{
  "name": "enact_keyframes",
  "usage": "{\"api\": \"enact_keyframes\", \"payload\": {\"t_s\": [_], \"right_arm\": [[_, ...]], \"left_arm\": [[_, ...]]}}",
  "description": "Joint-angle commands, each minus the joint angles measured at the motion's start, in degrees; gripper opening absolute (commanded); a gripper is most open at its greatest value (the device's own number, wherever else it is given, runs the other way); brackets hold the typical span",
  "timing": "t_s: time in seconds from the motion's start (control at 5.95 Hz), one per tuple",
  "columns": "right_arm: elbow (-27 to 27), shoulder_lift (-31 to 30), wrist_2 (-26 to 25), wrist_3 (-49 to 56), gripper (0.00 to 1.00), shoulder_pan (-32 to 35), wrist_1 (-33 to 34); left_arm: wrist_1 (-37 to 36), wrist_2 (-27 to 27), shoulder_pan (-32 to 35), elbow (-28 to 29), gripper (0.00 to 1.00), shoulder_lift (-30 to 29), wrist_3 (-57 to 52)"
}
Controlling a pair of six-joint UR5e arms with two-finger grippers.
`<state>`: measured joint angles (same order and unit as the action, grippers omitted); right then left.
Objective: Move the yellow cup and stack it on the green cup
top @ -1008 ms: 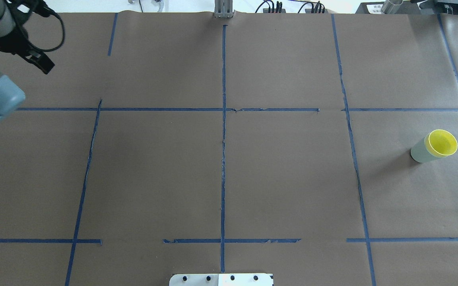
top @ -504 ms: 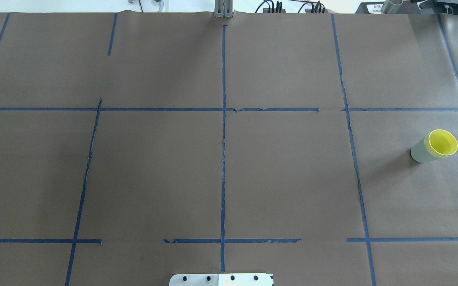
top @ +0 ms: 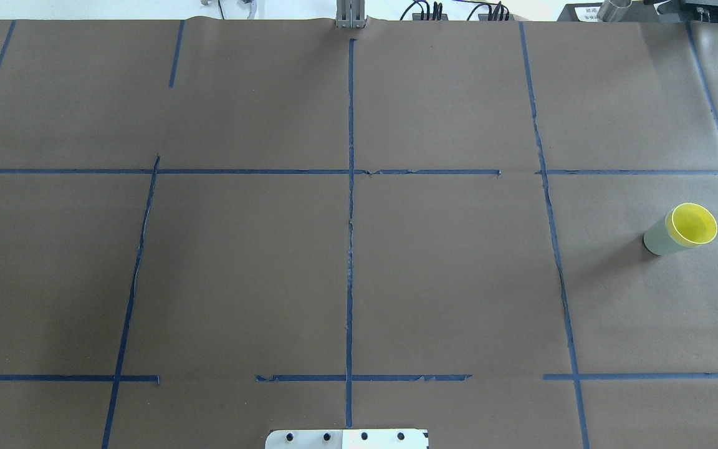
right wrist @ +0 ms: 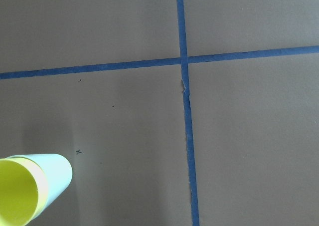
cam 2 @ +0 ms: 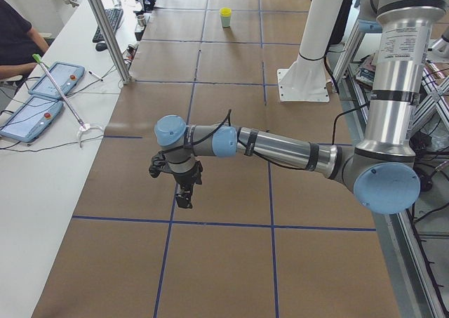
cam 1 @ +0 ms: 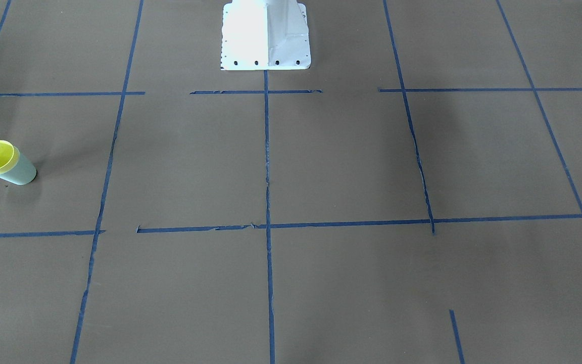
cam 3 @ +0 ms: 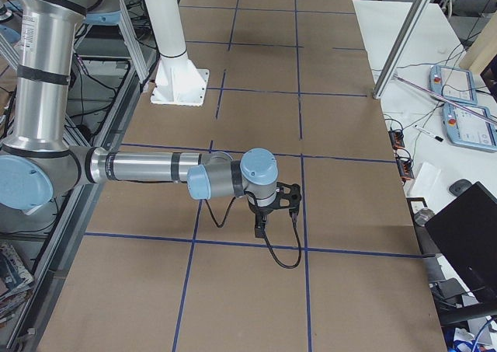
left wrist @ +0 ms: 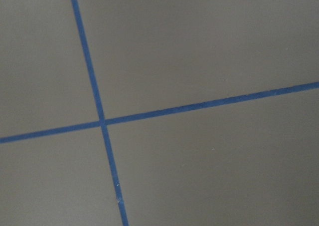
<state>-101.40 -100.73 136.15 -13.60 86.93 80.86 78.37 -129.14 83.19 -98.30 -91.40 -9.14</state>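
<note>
Two cups nested | yellow cup sits upright inside green cup, near right edge of desk, midway along it | left gripper above left end, jaws: open | right gripper above right end, jaws: cannot tell

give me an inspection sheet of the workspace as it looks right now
surface: table covered in brown paper with a blue tape grid, torn in places
job's things: yellow cup sits nested inside the green cup, upright, on the robot's right side
clutter: nothing seen
grippers: left gripper and right gripper hang over the table; the left one is open, whether the right one is open or shut cannot be told; neither holds a cup
cables: black cable loops down from the right wrist
surroundings: white pedestal at the robot's edge; white bench with tablets; a person seated there
</note>
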Motion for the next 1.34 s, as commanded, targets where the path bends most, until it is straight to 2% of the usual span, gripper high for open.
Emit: {"api": "enact_keyframes", "payload": {"t_s": [0.0, 0.17, 0.34, 0.5, 0.84, 1.01, 1.18], "right_arm": [[0.2, -0.1, 1.4, -0.2, 1.00, 0.0, -0.1], [-0.2, -0.5, 1.7, -0.2, 1.00, 0.1, -0.2], [0.1, -0.5, 2.0, -0.2, 1.00, 0.0, -0.1], [0.2, -0.7, 2.0, -0.3, 1.00, 0.0, -0.2], [0.1, -0.8, 2.0, -0.4, 1.00, 0.0, -0.1], [0.4, -0.6, 1.9, -0.5, 1.00, 0.0, -0.2], [0.3, -0.7, 1.9, -0.6, 1.00, 0.0, -0.3]], "left_arm": [[-0.4, 0.0, 0.1, -0.8, 1.00, 2.5, -0.4], [-0.9, -3.4, 0.1, 0.6, 1.00, 2.6, -0.4], [-0.4, -10.2, 0.1, 0.7, 1.00, 5.4, -0.4], [-0.2, -10.1, 0.6, 0.2, 1.00, 5.8, -0.6], [-0.1, -6.3, 2.6, 0.3, 1.00, 5.9, -0.6], [-0.5, -4.2, 7.0, -1.0, 1.00, 4.4, -0.1], [-0.7, -1.2, 7.2, -1.3, 1.00, 3.8, 4.3]]}}
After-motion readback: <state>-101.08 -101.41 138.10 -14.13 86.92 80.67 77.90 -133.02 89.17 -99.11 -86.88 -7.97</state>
